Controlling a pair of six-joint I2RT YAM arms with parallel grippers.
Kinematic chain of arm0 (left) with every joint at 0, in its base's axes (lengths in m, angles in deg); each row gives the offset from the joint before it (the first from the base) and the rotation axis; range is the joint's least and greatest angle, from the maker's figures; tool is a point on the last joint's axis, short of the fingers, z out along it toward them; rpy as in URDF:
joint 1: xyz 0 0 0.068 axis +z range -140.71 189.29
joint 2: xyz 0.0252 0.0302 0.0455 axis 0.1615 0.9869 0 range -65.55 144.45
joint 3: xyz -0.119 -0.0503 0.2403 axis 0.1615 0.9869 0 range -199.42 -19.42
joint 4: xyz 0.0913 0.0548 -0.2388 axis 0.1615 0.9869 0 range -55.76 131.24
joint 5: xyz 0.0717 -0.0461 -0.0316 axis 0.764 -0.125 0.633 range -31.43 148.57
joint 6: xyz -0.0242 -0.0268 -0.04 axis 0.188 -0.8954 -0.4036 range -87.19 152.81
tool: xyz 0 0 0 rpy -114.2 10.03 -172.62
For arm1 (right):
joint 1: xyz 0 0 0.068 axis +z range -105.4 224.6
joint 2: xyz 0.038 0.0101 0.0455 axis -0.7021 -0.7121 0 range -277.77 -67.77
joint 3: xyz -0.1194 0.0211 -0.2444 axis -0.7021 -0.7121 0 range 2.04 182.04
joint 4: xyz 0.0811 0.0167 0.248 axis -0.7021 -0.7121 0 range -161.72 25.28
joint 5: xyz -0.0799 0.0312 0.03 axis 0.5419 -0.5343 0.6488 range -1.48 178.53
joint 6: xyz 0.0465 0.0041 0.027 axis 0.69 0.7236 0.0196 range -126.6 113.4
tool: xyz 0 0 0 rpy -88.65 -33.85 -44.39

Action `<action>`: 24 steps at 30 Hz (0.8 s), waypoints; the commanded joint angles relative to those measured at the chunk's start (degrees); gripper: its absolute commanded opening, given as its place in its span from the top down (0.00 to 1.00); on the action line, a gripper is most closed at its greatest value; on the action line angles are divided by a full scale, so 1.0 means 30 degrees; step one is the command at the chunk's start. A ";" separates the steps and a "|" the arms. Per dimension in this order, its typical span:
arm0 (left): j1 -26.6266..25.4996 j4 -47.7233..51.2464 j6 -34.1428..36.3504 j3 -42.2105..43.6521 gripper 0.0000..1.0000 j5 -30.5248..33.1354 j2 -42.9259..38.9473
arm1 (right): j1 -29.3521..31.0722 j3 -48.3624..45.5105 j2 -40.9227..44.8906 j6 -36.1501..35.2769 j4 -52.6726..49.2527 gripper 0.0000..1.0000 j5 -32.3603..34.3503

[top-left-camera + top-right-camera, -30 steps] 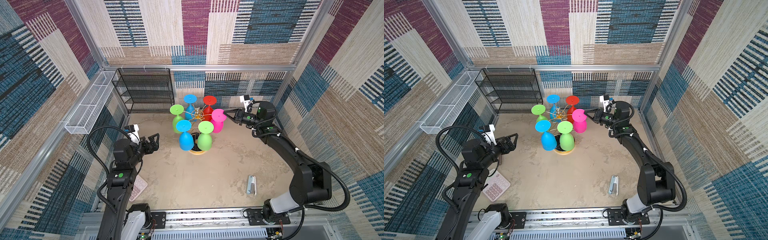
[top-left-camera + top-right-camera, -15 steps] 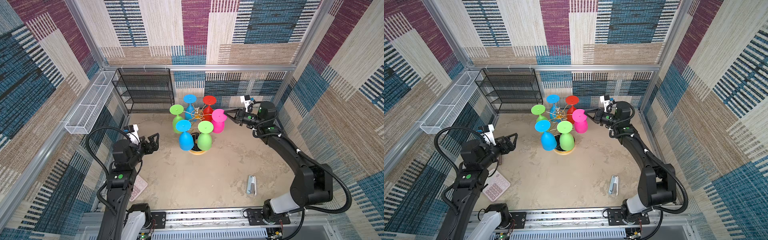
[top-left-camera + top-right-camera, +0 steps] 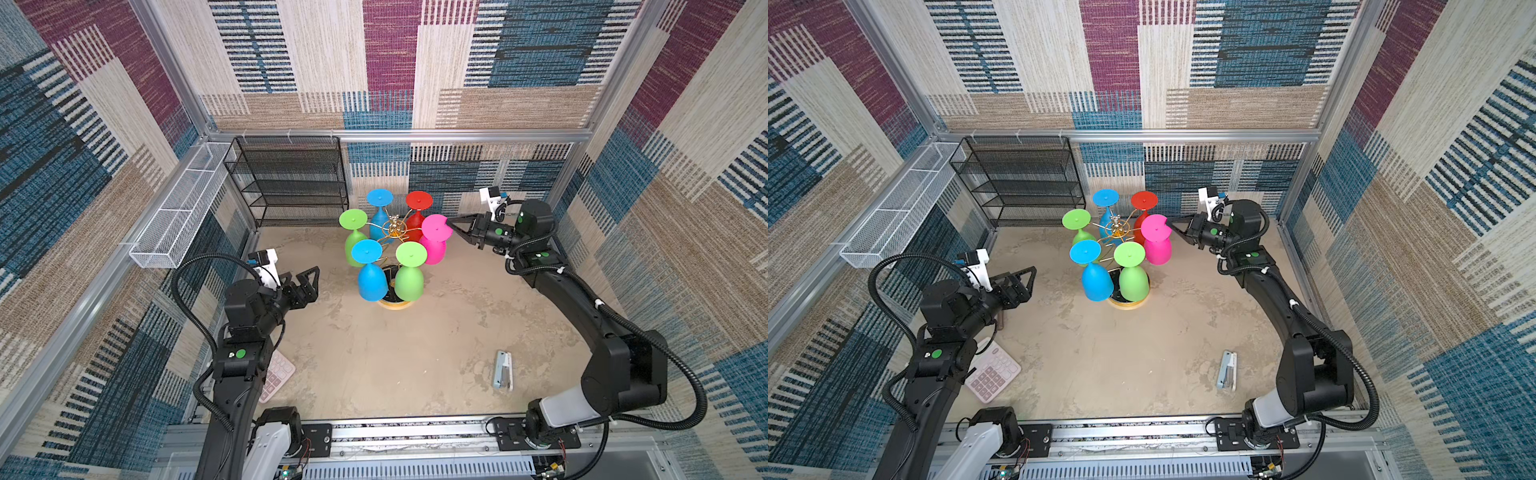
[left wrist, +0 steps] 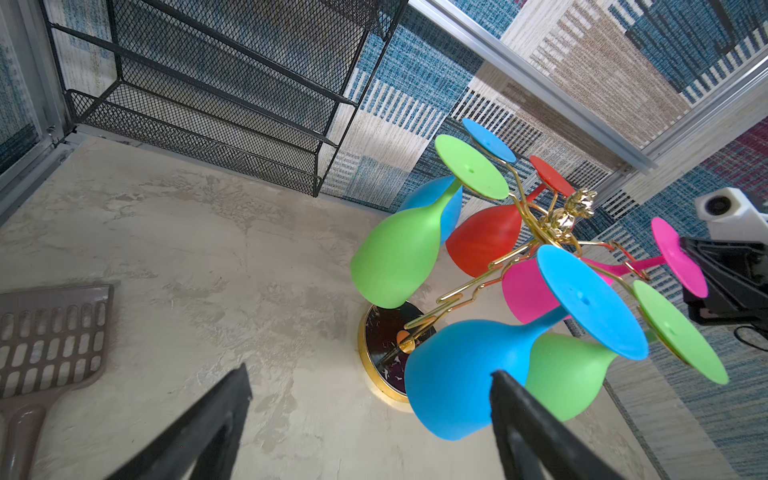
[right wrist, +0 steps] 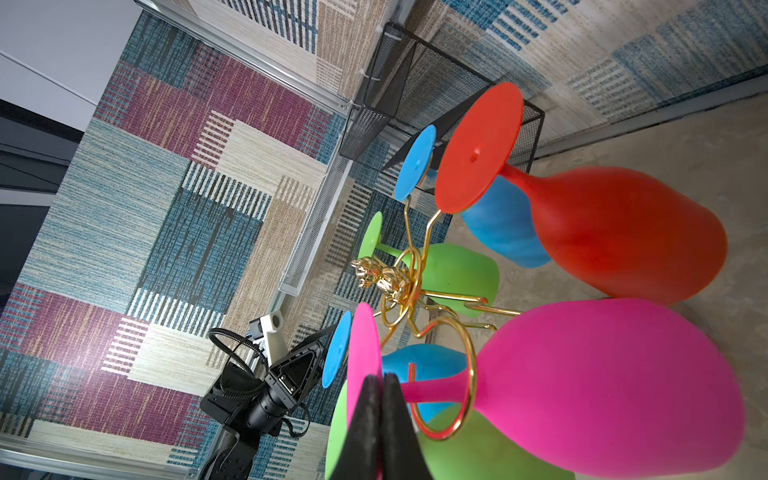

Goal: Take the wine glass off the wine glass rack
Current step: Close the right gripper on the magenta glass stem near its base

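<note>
The gold wire wine glass rack (image 3: 392, 227) (image 3: 1117, 227) stands at the back middle of the floor on a round black base (image 4: 386, 345). Several coloured wine glasses hang upside down from its arms. The pink wine glass (image 3: 434, 251) (image 3: 1158, 249) (image 5: 602, 399) hangs through a gold ring on the rack's right side. My right gripper (image 3: 449, 224) (image 3: 1169, 222) (image 5: 384, 378) is shut on the edge of the pink foot disc, holding it between its tips. My left gripper (image 3: 305, 279) (image 3: 1019, 276) (image 4: 370, 372) is open and empty, left of the rack, short of the near blue glass (image 4: 461, 378).
A black mesh shelf unit (image 3: 291, 183) stands at the back left, and a white wire basket (image 3: 178, 220) hangs on the left wall. A pink calculator (image 3: 276, 376) and a brown slotted scoop (image 4: 50, 332) lie by the left arm. A small blue-white stapler-like thing (image 3: 503, 370) lies front right.
</note>
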State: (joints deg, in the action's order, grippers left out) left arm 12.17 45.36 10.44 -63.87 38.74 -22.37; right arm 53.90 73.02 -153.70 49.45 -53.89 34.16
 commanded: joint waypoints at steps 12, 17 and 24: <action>0.0008 -0.0549 -0.0393 0.0020 0.08 -0.0233 -0.0134 | 0.0875 0.1263 -0.0836 -0.0218 0.0197 1.00 0.0809; 0.0009 -0.0577 -0.0424 0.0030 0.08 -0.0273 -0.0139 | 0.1132 0.1418 -0.0943 -0.0431 -0.0003 1.00 0.1151; 0.0038 -0.0570 -0.0453 0.0021 0.08 -0.0328 -0.0163 | 0.1522 0.1703 -0.1237 -0.0953 -0.0500 1.00 0.1500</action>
State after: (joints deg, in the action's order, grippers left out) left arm 12.25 45.16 10.44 -63.85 38.65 -22.78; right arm 57.96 77.44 -157.18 47.33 -55.75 38.35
